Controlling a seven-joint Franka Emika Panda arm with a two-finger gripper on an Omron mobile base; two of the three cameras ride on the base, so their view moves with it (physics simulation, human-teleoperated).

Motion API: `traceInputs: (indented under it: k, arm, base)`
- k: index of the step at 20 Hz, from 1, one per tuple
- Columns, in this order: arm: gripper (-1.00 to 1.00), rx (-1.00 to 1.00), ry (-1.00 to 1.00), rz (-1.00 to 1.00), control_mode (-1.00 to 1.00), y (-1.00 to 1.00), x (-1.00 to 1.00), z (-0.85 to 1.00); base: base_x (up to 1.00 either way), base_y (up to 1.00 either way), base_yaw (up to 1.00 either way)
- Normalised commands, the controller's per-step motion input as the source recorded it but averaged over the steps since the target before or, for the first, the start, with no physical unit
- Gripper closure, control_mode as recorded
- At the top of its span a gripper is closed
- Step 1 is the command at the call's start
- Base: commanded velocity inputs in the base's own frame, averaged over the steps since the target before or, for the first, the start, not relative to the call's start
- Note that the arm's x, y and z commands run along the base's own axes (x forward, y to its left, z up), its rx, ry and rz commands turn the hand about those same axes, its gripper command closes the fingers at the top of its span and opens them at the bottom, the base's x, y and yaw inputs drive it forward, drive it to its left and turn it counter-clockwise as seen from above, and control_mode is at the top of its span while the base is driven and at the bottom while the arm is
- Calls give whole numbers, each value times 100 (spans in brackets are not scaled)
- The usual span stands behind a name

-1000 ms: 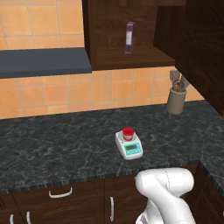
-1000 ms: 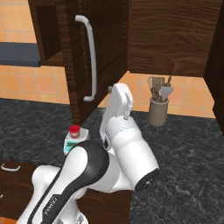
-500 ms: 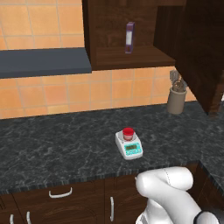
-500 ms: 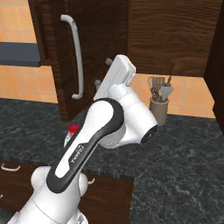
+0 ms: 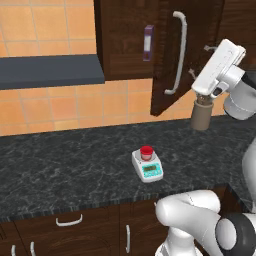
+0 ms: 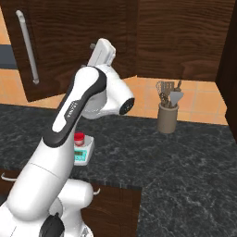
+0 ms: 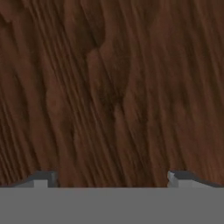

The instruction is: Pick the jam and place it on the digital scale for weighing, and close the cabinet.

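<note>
- A dark speckled stone counter (image 5: 60,160) runs below an orange tiled wall (image 5: 45,30), with lower cabinets (image 5: 70,227) under its front edge and a dark shelf (image 5: 47,72) on the wall at the left.
- The jam (image 5: 146,152) sits on the digital scale (image 5: 147,166), mid-counter; a utensil holder (image 6: 167,118) stands farther right near the wall.
- Since half a second ago the cabinet (image 5: 187,55) door has swung well inward, now partly shut, its silver handle (image 5: 177,52) facing the room; the purple-and-white box (image 5: 148,42) shows inside.
- The gripper (image 7: 111,177) faces the door's wood grain closely, finger tips (image 7: 43,178) set wide apart, holding nothing.
- Open counter lies left and in front of the scale; the door edge hangs well to the left of the holder.
</note>
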Motion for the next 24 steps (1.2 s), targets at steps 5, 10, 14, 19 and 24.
traceInputs:
  k: [5, 10, 14, 19, 24]
  arm:
    - [-100, -1, 7, -13, -100, 40, 73, 0]
    - [-100, -1, 6, -5, -100, 2, 59, 0]
    - [-100, -1, 1, -4, -100, 2, 81, 0]
    - [-100, 0, 0, -2, -100, 0, 58, 0]
    - [-100, 0, 0, -2, -100, 0, 63, -1]
  base:
    - [0, 0, 0]
    - [0, 0, 0]
    - [0, 0, 0]
    - [0, 0, 0]
    - [0, 0, 0]
